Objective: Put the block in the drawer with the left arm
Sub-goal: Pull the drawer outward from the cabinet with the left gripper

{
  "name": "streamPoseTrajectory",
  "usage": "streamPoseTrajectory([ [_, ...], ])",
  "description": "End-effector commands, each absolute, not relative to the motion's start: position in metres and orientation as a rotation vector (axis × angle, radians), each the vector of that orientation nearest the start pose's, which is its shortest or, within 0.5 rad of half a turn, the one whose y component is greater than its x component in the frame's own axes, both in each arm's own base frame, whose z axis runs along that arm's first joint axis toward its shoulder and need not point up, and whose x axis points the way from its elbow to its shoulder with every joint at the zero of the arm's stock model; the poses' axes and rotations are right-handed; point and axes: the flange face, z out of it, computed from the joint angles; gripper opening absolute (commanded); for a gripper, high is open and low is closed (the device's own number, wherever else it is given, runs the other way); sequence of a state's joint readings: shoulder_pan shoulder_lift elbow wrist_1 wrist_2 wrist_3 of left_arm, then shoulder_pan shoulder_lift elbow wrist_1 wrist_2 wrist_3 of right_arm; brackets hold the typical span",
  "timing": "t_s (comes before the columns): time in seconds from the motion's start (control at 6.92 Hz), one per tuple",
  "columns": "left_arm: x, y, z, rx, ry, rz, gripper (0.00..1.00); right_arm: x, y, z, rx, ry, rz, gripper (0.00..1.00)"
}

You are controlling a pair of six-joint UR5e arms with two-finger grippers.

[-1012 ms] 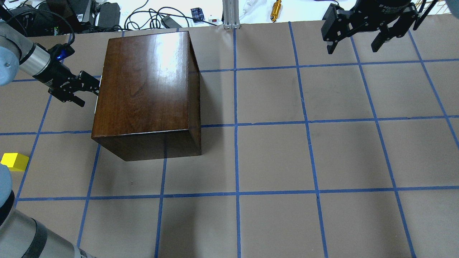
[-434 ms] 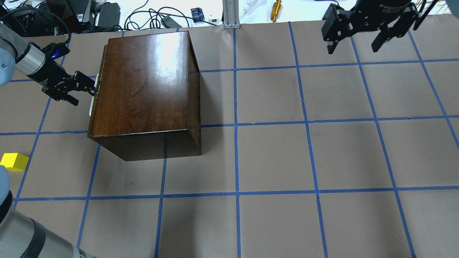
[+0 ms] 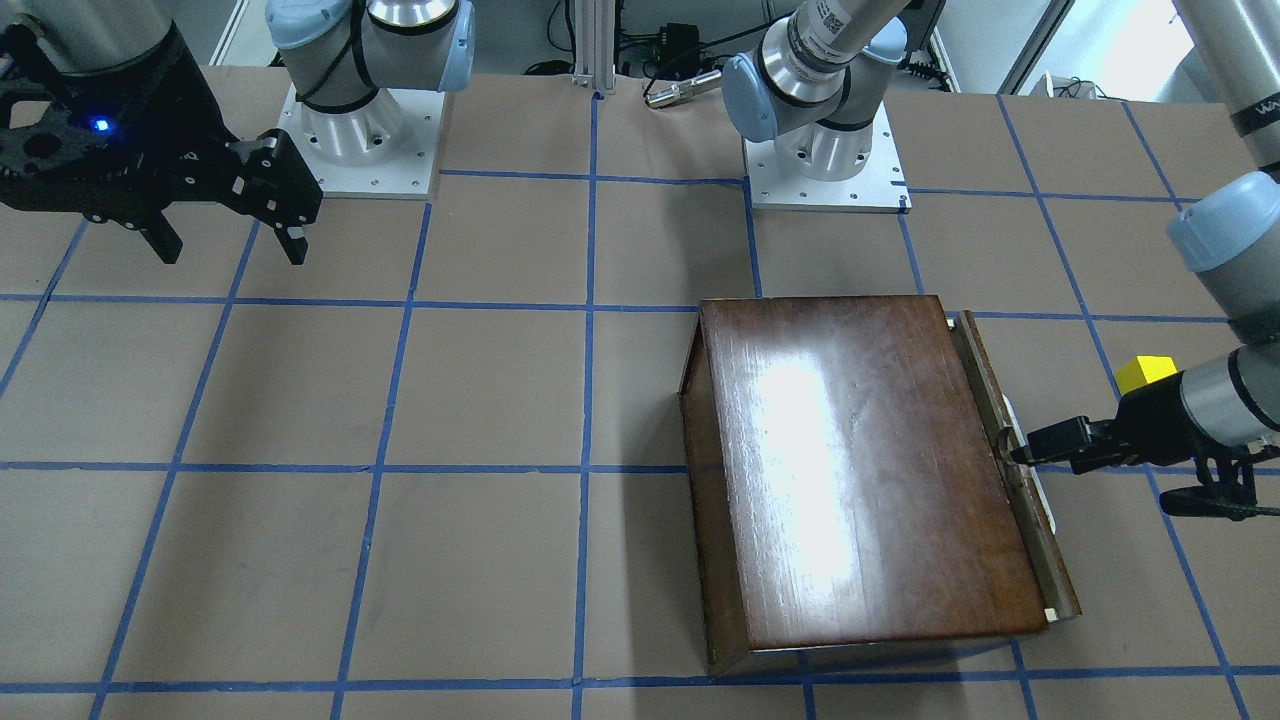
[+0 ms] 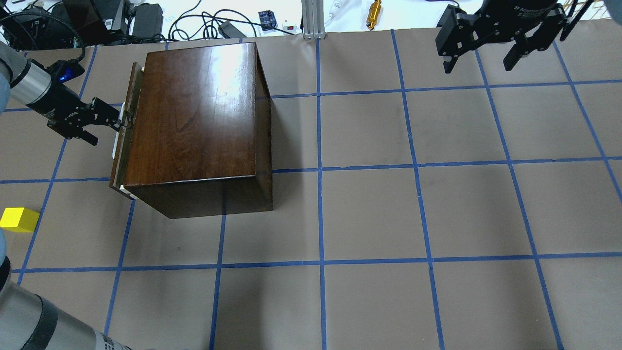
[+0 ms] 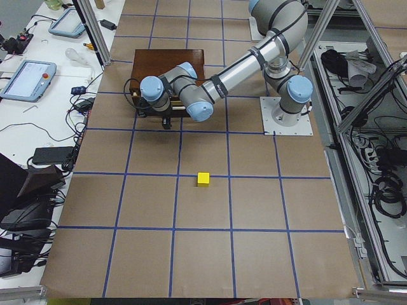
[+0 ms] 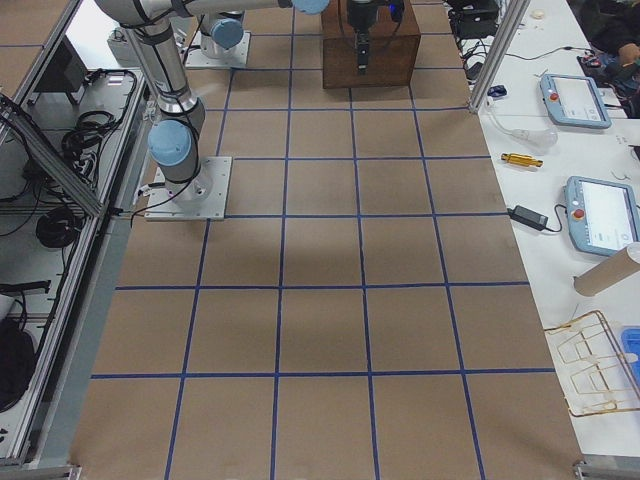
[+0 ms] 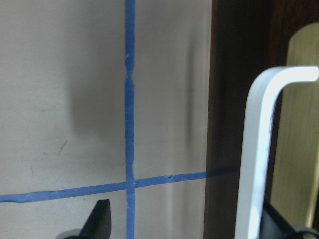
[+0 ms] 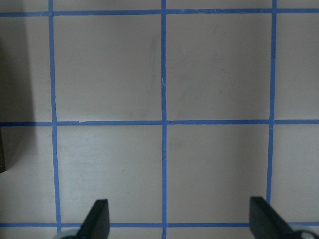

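Left end effector (image 4: 107, 132), jaws apart and straddling the handle (image 7: 256, 149) of the barely drawn drawer (image 4: 124, 138), grips nothing; the block (image 4: 19, 218) lies on the tabletop (image 4: 369, 214) well apart, toward the robot's base.

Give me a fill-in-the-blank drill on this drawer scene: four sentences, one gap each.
1. The block lying on the table is ____ in colour.
2. The drawer of the wooden box stands slightly ____.
3. The left gripper is at the drawer's ____ handle.
4. The right gripper hangs over the table, away from the box, with its jaws ____.

Missing words: yellow; open; white; open.
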State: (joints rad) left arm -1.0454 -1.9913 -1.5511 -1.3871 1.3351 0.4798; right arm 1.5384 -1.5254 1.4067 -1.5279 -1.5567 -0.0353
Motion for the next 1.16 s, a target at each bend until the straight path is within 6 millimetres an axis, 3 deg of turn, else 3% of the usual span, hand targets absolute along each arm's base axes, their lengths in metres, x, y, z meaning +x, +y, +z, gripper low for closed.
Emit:
streamPoseTrajectory([
  [0.0,0.182,-0.605,0.282,-0.142,3.446,0.122,1.0,0.118,-0.519,0.542,-0.006,3.128,-0.121,1.0],
  [0.43,0.206,-0.597,0.286,-0.201,3.441,0.102,1.0,0.118,-0.52,0.541,-0.006,3.127,-0.118,1.0],
  [1.01,0.216,-0.592,0.29,-0.221,3.437,0.091,1.0,0.118,-0.519,0.542,-0.006,3.128,-0.121,1.0],
])
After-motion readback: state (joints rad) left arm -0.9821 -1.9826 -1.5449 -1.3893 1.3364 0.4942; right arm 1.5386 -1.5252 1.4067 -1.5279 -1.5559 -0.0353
